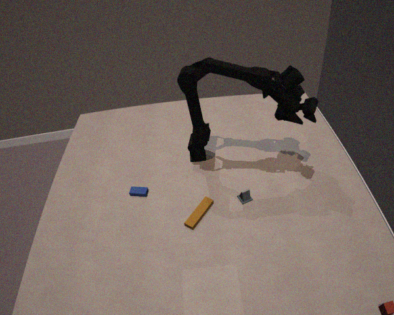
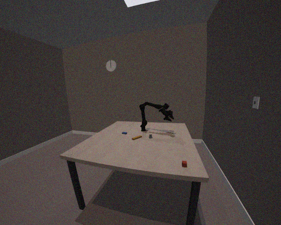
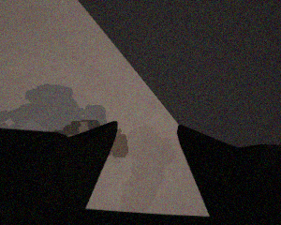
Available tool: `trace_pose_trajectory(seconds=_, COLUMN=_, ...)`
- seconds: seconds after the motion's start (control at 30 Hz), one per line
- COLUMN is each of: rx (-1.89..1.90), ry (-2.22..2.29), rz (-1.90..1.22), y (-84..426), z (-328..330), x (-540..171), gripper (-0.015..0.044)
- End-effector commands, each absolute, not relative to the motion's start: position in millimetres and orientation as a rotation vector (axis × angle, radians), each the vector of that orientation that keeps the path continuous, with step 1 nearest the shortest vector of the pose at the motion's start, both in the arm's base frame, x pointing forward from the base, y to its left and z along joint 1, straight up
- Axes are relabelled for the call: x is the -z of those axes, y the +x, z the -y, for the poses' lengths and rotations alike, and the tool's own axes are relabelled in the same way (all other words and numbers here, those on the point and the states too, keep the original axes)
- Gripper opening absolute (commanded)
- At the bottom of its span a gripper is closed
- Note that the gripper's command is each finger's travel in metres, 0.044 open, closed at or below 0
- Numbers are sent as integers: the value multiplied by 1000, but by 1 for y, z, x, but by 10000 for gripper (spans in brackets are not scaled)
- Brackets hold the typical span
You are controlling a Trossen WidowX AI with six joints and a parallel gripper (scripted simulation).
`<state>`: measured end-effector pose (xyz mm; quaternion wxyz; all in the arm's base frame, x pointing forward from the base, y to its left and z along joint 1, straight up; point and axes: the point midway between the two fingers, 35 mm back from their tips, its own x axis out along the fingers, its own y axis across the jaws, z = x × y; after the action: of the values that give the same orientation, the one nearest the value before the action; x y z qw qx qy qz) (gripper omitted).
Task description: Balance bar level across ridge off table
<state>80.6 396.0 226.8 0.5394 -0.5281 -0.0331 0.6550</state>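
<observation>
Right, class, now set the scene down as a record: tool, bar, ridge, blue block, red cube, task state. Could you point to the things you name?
tool: open, raised above the table, nothing between the fingers (image 1: pixel 309 123) (image 2: pixel 172 119)
orange bar (image 1: pixel 199 212) (image 2: pixel 136 137): flat on the table
grey ridge (image 1: pixel 245 196) (image 2: pixel 150 136): upright, bearing nothing
blue block (image 1: pixel 138 191) (image 2: pixel 124 132): beyond the bar's side away from the ridge
red cube (image 1: pixel 388 308) (image 2: pixel 184 163): near a table corner
task state: bar not yet balanced

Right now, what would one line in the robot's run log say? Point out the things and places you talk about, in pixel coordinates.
gripper (image 1: pixel 309 123) (image 2: pixel 172 119) (image 3: pixel 147 127): open, raised | bar (image 1: pixel 199 212) (image 2: pixel 136 137): flat on table | ridge (image 1: pixel 245 196) (image 2: pixel 150 136): unloaded | balancing: not done
</observation>
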Motion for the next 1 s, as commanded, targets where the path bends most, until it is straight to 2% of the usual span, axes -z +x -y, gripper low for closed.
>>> trace_pose_trajectory(seconds=0.0, rx=-1522, ry=-1213, rz=-23, y=99, z=-389, x=-221, gripper=315)
trace_pose_trajectory(seconds=0.97, rx=-1053, ry=-849, rz=-704, y=242, z=-297, x=-180, gripper=315)
